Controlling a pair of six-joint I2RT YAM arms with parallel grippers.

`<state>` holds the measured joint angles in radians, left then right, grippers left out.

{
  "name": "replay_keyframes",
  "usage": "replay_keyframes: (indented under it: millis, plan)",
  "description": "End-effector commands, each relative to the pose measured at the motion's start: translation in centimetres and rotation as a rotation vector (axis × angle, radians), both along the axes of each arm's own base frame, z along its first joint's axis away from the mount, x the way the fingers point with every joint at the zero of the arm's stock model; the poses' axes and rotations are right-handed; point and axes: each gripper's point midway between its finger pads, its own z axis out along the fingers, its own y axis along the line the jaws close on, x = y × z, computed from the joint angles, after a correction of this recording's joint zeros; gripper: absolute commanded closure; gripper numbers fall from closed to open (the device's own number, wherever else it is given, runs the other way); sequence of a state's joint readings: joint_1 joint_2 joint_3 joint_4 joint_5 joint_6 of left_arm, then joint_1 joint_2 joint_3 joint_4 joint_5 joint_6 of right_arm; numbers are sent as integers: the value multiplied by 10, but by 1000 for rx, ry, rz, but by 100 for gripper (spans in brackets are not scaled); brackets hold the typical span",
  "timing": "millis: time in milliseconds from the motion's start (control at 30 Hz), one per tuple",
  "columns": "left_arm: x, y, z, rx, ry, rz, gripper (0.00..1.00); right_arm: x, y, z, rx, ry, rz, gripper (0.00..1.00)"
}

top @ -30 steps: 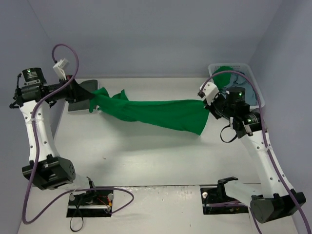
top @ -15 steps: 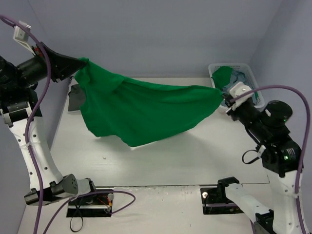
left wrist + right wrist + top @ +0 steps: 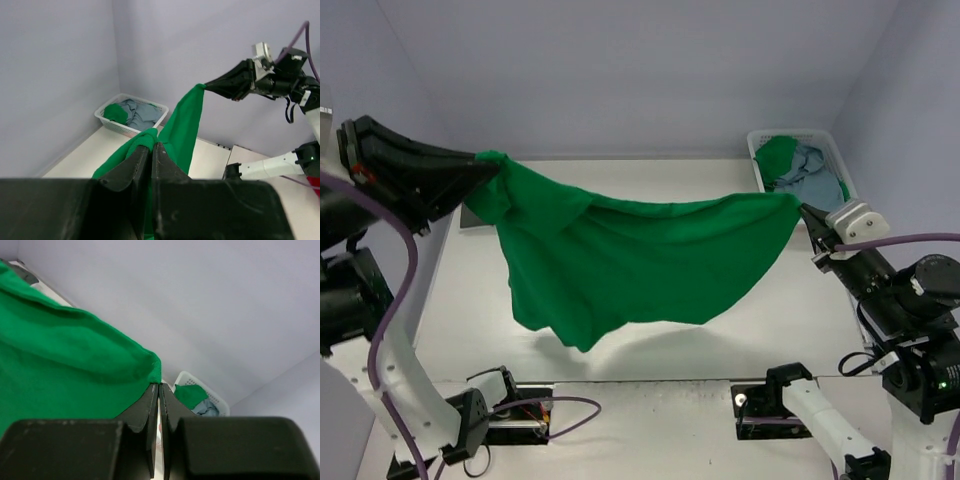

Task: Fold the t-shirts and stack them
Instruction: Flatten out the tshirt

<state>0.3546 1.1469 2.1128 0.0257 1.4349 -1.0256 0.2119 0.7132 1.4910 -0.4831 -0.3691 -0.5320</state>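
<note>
The green t-shirt (image 3: pixel 620 265), soft and light, hangs sagging above the table (image 3: pixel 770 320) between the left gripper (image 3: pixel 483 168) and the right gripper (image 3: pixel 804 209), each clamped on one edge, so corners seem the best hold.

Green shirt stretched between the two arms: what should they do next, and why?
Probably lower both arms together to lay the green shirt flat on the table: the left gripper and right gripper each pinch an end, and it hangs spread above the surface.
</note>
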Motion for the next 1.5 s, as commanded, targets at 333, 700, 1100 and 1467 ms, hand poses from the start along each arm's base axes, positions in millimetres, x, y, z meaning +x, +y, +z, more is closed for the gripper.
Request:
replay_keyframes:
  millis: [333,700,1100,1467]
  plan:
    - [3,5,-34,84,-56,81,100,-4,-10,34,41,-136,-49,100]
    - [152,74,-131,67,229,263,100,88,3,-46,-83,15,-92,100]
    - [287,88,-268,-24,592,157,100,194,8,-150,-114,220,-77,100]
    - [365,22,-346,81,726,113,100,274,14,-242,-144,377,-55,100]
